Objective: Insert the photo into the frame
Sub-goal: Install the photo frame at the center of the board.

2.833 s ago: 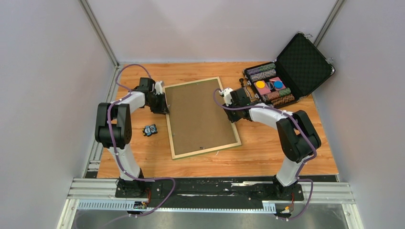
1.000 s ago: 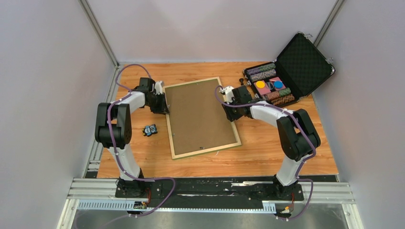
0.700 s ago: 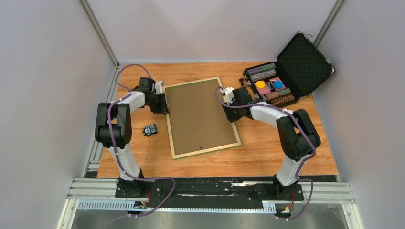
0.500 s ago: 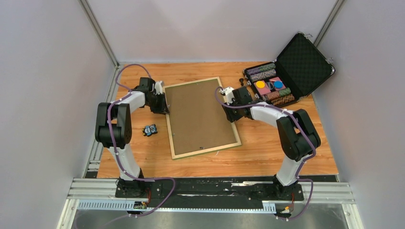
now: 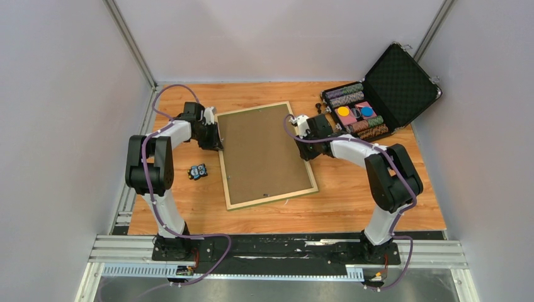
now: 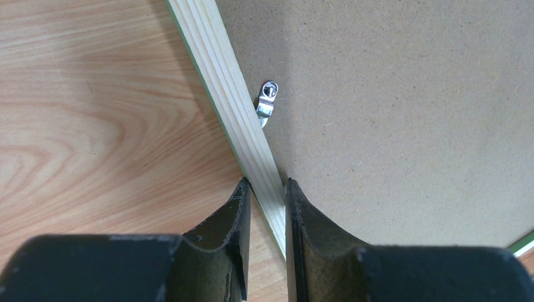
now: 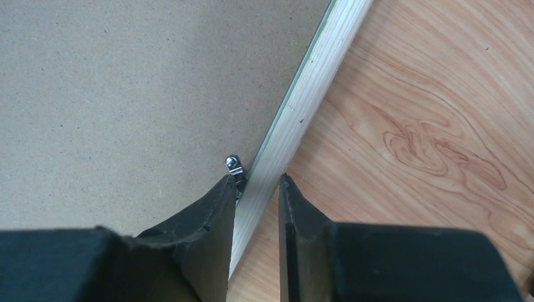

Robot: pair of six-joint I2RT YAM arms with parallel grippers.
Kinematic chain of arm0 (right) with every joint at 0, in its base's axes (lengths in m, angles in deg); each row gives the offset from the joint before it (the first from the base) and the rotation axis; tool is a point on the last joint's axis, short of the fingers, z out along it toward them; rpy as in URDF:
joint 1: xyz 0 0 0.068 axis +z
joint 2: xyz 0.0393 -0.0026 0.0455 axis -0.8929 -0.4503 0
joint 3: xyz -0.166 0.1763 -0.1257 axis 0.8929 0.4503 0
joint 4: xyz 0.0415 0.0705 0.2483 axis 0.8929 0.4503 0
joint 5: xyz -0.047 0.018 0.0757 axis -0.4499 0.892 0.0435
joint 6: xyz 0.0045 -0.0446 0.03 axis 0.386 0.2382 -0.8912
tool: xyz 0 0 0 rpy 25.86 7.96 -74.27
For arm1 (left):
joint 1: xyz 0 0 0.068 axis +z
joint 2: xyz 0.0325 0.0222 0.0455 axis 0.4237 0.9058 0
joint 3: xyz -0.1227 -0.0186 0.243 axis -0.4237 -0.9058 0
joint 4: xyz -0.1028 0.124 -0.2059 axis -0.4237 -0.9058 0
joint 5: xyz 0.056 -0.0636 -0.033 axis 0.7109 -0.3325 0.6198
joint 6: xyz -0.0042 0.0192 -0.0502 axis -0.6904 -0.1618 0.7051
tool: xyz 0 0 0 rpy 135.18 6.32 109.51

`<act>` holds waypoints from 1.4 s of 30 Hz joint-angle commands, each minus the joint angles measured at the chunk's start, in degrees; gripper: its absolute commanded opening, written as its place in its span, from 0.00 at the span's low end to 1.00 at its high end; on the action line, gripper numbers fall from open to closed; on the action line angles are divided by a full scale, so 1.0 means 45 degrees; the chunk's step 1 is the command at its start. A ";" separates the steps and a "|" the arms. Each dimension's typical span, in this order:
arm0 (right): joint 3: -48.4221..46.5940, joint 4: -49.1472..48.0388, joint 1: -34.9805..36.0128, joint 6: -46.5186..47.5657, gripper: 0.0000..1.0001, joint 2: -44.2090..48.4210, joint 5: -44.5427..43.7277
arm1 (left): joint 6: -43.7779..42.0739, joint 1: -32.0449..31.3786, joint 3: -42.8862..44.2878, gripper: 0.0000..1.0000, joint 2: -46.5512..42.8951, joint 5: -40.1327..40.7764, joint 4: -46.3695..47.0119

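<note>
**Both claws pinch the frame's long rails**

The left arm reaches out and bends inward. The left gripper point(image 6: 266, 182) is narrowed onto the frame point(image 5: 271, 200), with one finger on the table point(image 5: 352, 201) side of the pale left rail and the other over the brown backing board point(image 5: 264, 151). The right arm mirrors it: the right gripper point(image 7: 257, 177) grips the opposite rail, just beside a metal clip point(image 7: 234, 165).

The frame lies back-up at mid-table, skewed slightly. Bare wood stays open along its near edge and to the near right. An open case point(image 5: 403, 82) (chips inside) sits close behind the right gripper. A small black-and-blue object point(image 5: 198, 171) lies near the left rail, not touching it.
</note>
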 commanded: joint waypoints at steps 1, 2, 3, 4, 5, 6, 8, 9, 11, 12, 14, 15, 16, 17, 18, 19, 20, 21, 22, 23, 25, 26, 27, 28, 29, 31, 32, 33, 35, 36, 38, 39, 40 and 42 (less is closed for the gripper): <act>-0.0163 -0.0167 -0.0078 0.0332 0.19 -0.0347 0.0117 | -0.0748 0.0053 0.0303 0.00 0.0133 -0.0324 -0.0220; -0.0172 -0.0185 -0.0094 0.0454 0.18 -0.0378 0.0127 | -0.0748 0.0049 0.0303 0.00 0.0133 -0.0325 -0.0221; -0.0182 -0.0224 -0.0113 0.0515 0.17 -0.0390 0.0145 | -0.0748 0.0048 0.0303 0.00 0.0153 -0.0325 -0.0222; -0.0191 -0.0288 -0.0118 0.0634 0.16 -0.0423 0.0162 | -0.0748 0.0048 0.0303 0.00 0.0153 -0.0315 -0.0222; -0.0192 -0.0354 -0.0136 0.0786 0.16 -0.0444 0.0196 | -0.0748 0.0057 0.0303 0.00 0.0158 -0.0328 -0.0222; -0.0219 -0.0404 -0.0150 0.0927 0.15 -0.0476 0.0246 | -0.0758 0.0055 0.0303 0.00 0.0155 -0.0326 -0.0212; -0.0248 -0.0493 -0.0190 0.1385 0.15 -0.0504 0.0421 | -0.0756 0.0061 0.0303 0.00 0.0153 -0.0328 -0.0218; -0.0240 -0.0568 -0.0211 0.1612 0.15 -0.0493 0.0492 | -0.0752 0.0054 0.0303 0.00 0.0153 -0.0316 -0.0226; -0.0246 -0.0706 -0.0216 0.2129 0.16 -0.0499 0.0497 | -0.0783 0.0048 0.0308 0.00 0.0158 -0.0307 -0.0237; -0.0250 -0.0782 -0.0233 0.2354 0.16 -0.0493 0.0499 | -0.0786 0.0062 0.0309 0.00 0.0155 -0.0306 -0.0239; -0.0249 -0.0920 -0.0252 0.2792 0.17 -0.0455 0.0407 | -0.0787 0.0054 0.0316 0.00 0.0153 -0.0291 -0.0241; -0.0282 -0.0965 -0.0279 0.2935 0.17 -0.0458 0.0353 | -0.0787 0.0064 0.0319 0.00 0.0168 -0.0297 -0.0241; -0.0320 -0.0995 -0.0332 0.2983 0.19 -0.0448 0.0339 | -0.0787 0.0065 0.0321 0.00 0.0170 -0.0292 -0.0241; -0.0369 -0.0999 -0.0387 0.2896 0.22 -0.0434 0.0340 | -0.0787 0.0057 0.0332 0.00 0.0177 -0.0297 -0.0241; -0.0402 -0.0983 -0.0448 0.2736 0.25 -0.0379 0.0379 | -0.0787 0.0062 0.0325 0.00 0.0175 -0.0292 -0.0241; -0.0406 -0.0971 -0.0494 0.2550 0.30 -0.0299 0.0479 | -0.0797 0.0061 0.0323 0.00 0.0163 -0.0268 -0.0241; -0.0434 -0.0920 -0.0547 0.2295 0.34 -0.0226 0.0548 | -0.0782 0.0064 0.0322 0.00 0.0156 -0.0267 -0.0261; -0.0469 -0.0807 -0.0621 0.2024 0.37 -0.0134 0.0654 | -0.0800 0.0061 0.0322 0.00 0.0145 -0.0262 -0.0261; -0.0539 -0.0646 -0.0706 0.1645 0.41 -0.0061 0.0841 | -0.0803 0.0054 0.0322 0.00 0.0126 -0.0254 -0.0266; -0.0675 -0.0387 -0.0807 0.1261 0.43 -0.0003 0.1023 | -0.0796 0.0054 0.0322 0.00 0.0120 -0.0254 -0.0263; -0.0979 0.0070 -0.1003 0.0411 0.48 0.0150 0.1406 | -0.0788 0.0060 0.0322 0.00 0.0115 -0.0243 -0.0261; -0.1091 0.0267 -0.1089 0.0140 0.48 0.0214 0.1526 | -0.0787 0.0054 0.0322 0.00 0.0114 -0.0245 -0.0261; -0.1166 0.0418 -0.1153 -0.0072 0.49 0.0273 0.1587 | -0.0787 0.0064 0.0322 0.00 0.0114 -0.0232 -0.0261; -0.1217 0.0550 -0.1198 -0.0228 0.50 0.0331 0.1619 | -0.0787 0.0061 0.0322 0.00 0.0119 -0.0253 -0.0246; -0.1243 0.0671 -0.1209 -0.0335 0.50 0.0363 0.1648 | -0.0787 0.0064 0.0332 0.00 0.0116 -0.0250 -0.0253; -0.1283 0.0848 -0.1241 -0.0563 0.50 0.0361 0.1809 | -0.0782 0.0062 0.0341 0.00 0.0114 -0.0267 -0.0260; -0.1300 0.0940 -0.1284 -0.0655 0.50 0.0320 0.1950 | -0.0786 0.0066 0.0341 0.00 0.0104 -0.0272 -0.0261; -0.1305 0.1027 -0.1295 -0.0777 0.49 0.0281 0.2079 | -0.0786 0.0057 0.0327 0.00 0.0099 -0.0279 -0.0241; -0.1357 0.1153 -0.1310 -0.0935 0.49 0.0108 0.2335 | -0.0772 0.0049 0.0323 0.00 0.0097 -0.0283 -0.0241; -0.1363 0.1200 -0.1320 -0.1012 0.49 0.0003 0.2455 | -0.0759 0.0062 0.0322 0.00 0.0095 -0.0300 -0.0241; -0.1429 0.1251 -0.1329 -0.1161 0.48 -0.0198 0.2733 | -0.0766 0.0061 0.0332 0.00 0.0104 -0.0305 -0.0241; -0.1482 0.1274 -0.1320 -0.1238 0.48 -0.0321 0.2902 | -0.0767 0.0064 0.0330 0.00 0.0087 -0.0305 -0.0241; -0.1554 0.1296 -0.1328 -0.1316 0.48 -0.0426 0.3031 | -0.0767 0.0056 0.0336 0.00 0.0081 -0.0306 -0.0241; -0.1741 0.1376 -0.1319 -0.1430 0.47 -0.0692 0.3225 | -0.0770 0.0041 0.0341 0.00 0.0076 -0.0303 -0.0241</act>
